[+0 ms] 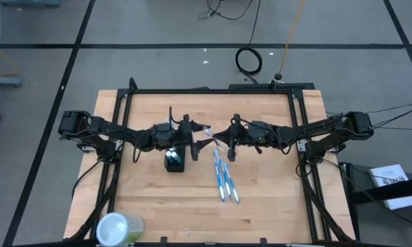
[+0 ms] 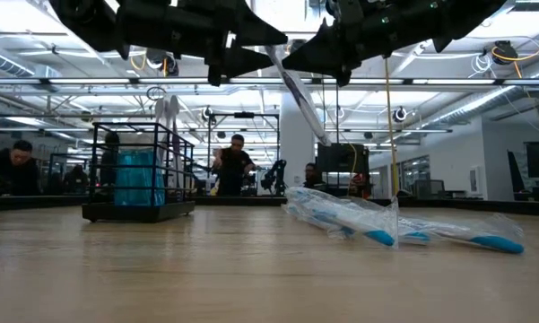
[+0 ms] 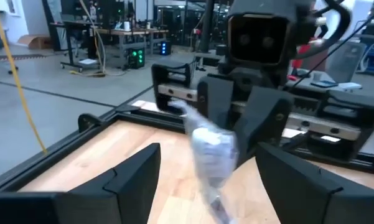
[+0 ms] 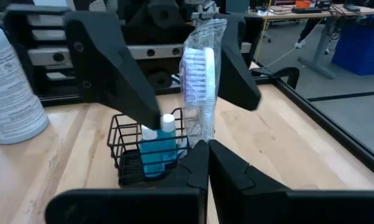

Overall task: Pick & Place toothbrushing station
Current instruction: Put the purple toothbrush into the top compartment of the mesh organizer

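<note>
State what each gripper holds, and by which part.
Right gripper is shut on the wrapped toothbrush, gripping its lower end, bristles up. Left gripper is open, holding nothing.

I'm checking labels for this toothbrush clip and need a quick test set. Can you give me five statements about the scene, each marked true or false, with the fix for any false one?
1. The right gripper is shut on a wrapped toothbrush, held up off the table. True.
2. The left gripper is shut tight. False: its fingers stand apart, either side of the wrapped toothbrush.
3. The black mesh holder already holds a blue-and-white tube. True.
4. All the toothbrushes are in the holder. False: wrapped toothbrushes on the table lie beside it.
5. The pale-green round container stands between the two grippers. False: it stands at the table's near edge, on the left arm's side.
</note>
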Motion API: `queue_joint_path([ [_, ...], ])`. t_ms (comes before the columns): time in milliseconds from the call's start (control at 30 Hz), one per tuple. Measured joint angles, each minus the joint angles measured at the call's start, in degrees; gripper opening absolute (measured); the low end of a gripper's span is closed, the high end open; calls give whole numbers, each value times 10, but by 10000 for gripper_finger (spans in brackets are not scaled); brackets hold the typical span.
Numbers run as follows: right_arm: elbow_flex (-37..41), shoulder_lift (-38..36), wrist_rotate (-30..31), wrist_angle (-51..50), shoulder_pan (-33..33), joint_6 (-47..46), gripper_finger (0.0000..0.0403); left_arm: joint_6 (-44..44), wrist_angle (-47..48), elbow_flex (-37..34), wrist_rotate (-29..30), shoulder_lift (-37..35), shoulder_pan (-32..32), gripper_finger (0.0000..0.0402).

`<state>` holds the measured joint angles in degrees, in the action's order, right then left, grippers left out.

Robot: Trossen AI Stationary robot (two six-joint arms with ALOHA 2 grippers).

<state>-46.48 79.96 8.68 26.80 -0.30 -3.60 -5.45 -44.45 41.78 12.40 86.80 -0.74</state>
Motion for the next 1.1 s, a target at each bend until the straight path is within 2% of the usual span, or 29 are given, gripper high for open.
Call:
queue_joint_path([
  [67,0,0,0,0,0,0,0,-1,1,0,0,0,1,255],
  [167,0,0,0,0,0,0,0,-1,-2,0,0,0,4,213],
  [467,0,0,0,-1,0,0,0,-1,-7,0,-31,0,17,25],
  [600,0,0,0,-5,0,0,2,4,-6,0,-26,-2,16,30],
  [700,-1,-1,1,-25,0,2,21,15,7,0,9,-13,9,38],
  [833,0,-14,0,-67,0,1,75,52,41,0,46,-52,-2,23],
  [967,-1,-49,1,-101,0,-1,133,78,122,0,87,-116,-20,23],
  [1100,-1,-90,2,-149,0,-2,169,81,215,0,145,-192,-43,27],
])
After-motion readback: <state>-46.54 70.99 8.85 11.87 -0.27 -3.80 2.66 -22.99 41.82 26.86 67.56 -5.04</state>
